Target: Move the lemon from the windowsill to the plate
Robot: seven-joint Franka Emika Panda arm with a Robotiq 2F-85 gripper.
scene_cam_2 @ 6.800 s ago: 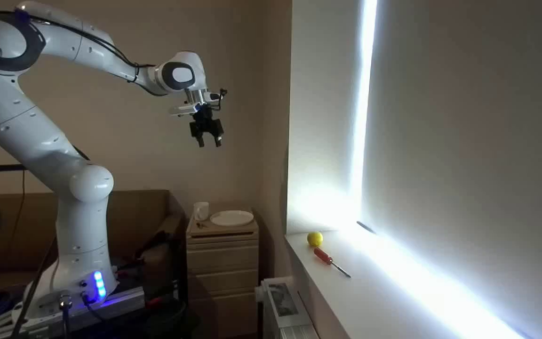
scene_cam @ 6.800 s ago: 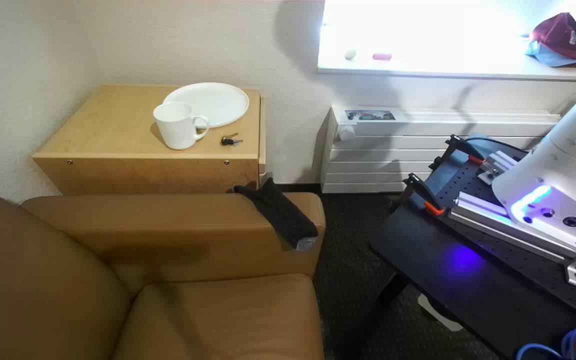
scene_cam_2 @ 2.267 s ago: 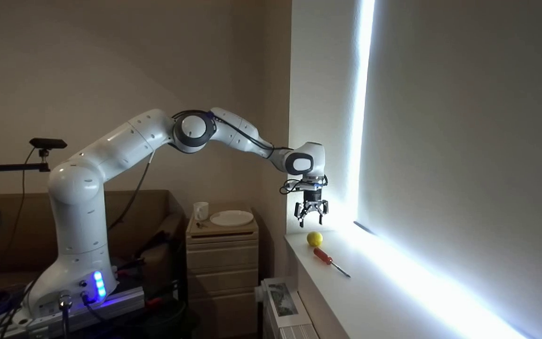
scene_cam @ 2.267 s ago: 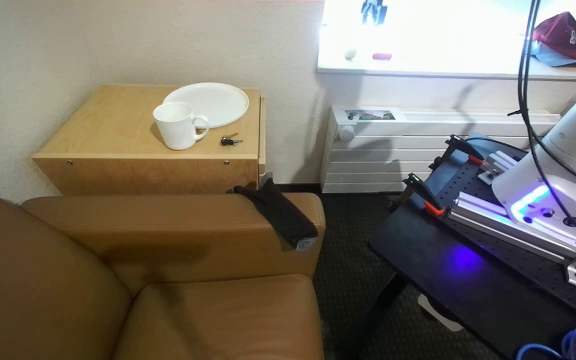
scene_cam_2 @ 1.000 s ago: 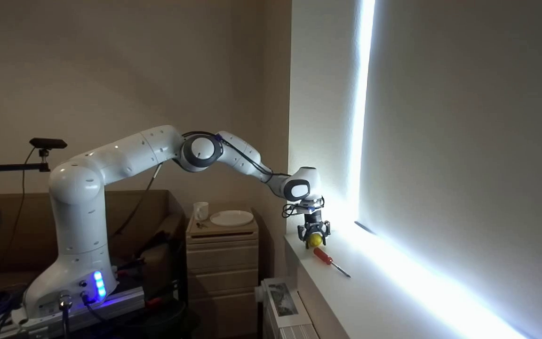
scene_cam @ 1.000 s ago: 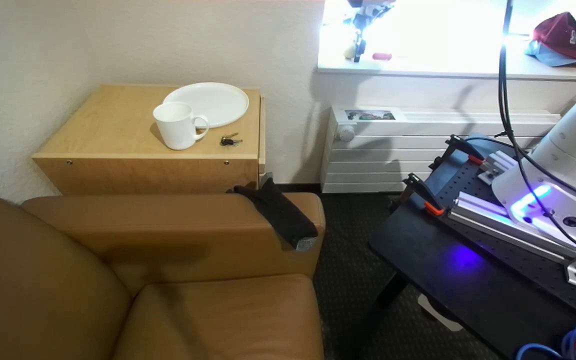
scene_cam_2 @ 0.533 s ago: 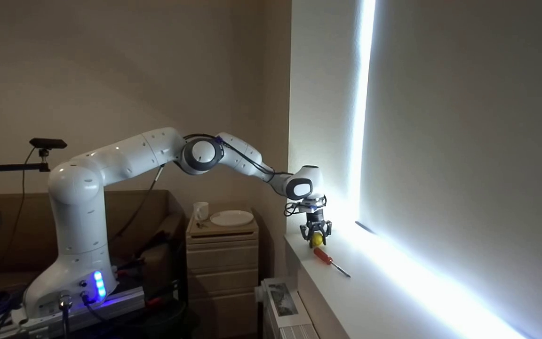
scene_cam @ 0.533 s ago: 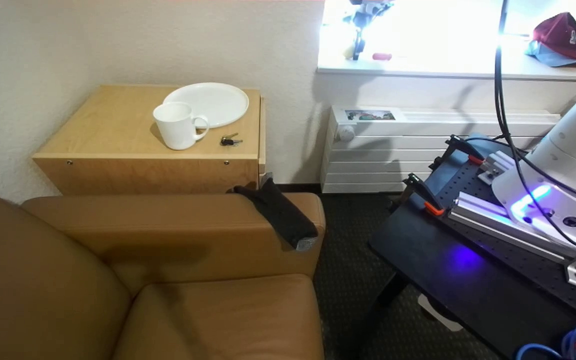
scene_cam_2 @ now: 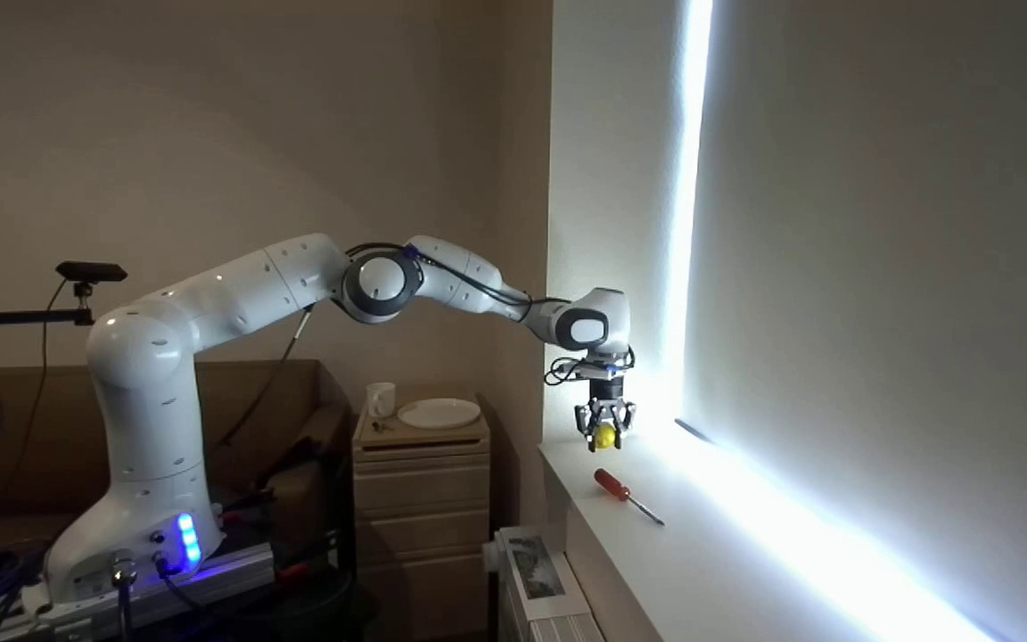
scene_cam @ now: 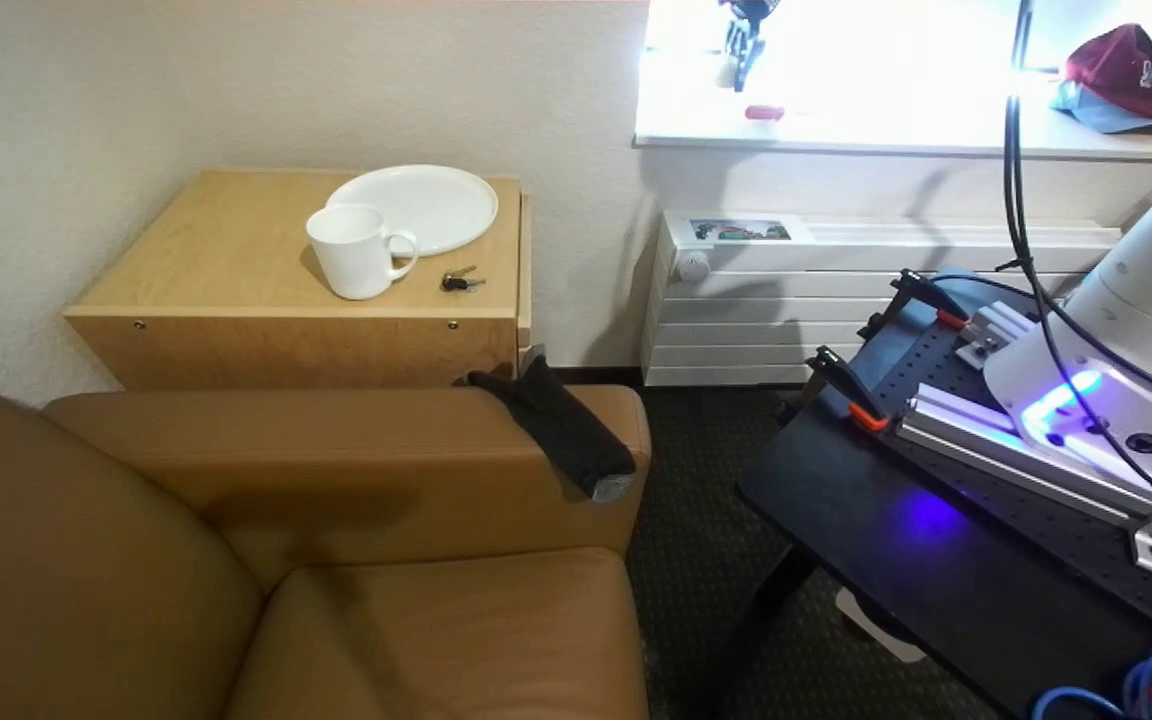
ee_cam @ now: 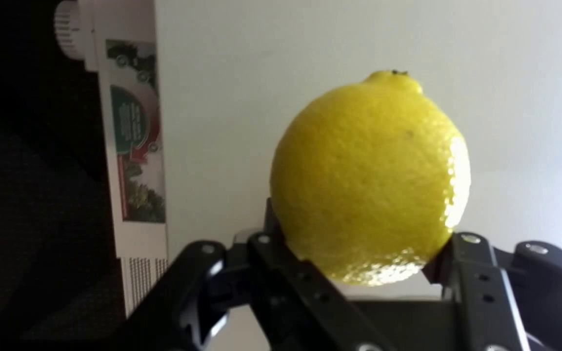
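Tool (scene_cam_2: 604,446) clamped on lemon (ee_cam: 371,180); in an exterior view, plate (scene_cam_2: 439,413) is well left of it, lower mid-frame.

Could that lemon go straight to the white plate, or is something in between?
The wall at the end of the sill may be: the lemon, held in the jaws, probably has to swing out around it. Seen from the sill, the mug stands beyond the plate, so not between.
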